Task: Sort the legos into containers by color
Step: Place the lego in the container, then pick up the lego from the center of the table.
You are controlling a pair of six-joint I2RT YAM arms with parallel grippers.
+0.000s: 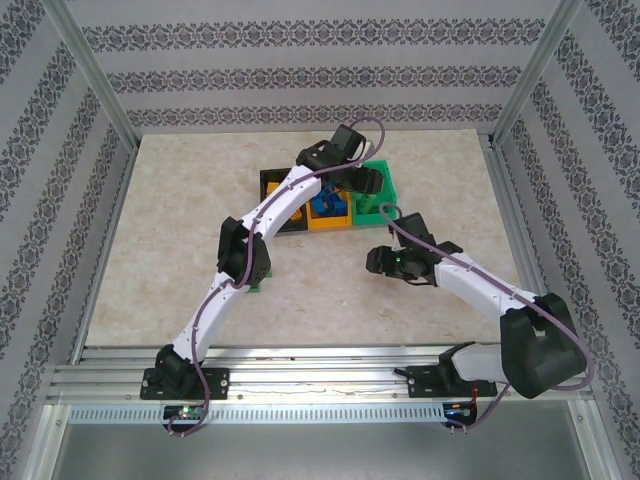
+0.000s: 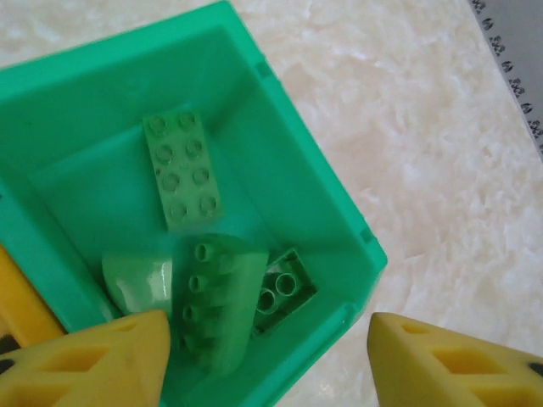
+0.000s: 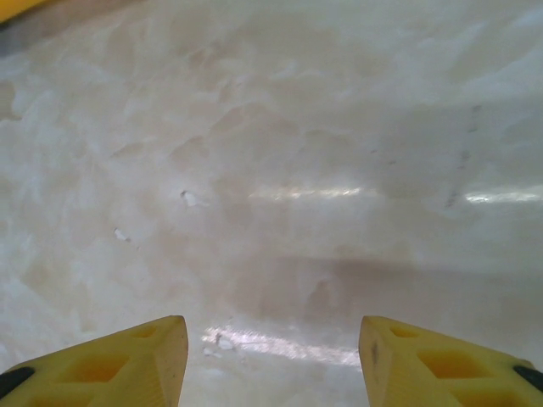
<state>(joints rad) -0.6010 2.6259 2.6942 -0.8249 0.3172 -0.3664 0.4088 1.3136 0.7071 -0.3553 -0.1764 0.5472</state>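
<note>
Left gripper (image 2: 267,360), jaws apart and empty, hangs above the green bin (image 2: 331,195), with green legos (image 2: 222,305) lying directly beneath. Advisable: rise straight clear of the rim before swinging away. Farther ahead, the eight-stud brick (image 2: 181,170) lies studs-up, its long axis running away from the fingertips. Right gripper (image 3: 271,360), jaws apart, hangs over bare table (image 3: 297,170).

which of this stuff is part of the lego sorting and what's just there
Job: green bin, green legos, orange bin, blue legos, black bin, loose green lego.
Just there: table, metal frame, patterned walls.
</note>
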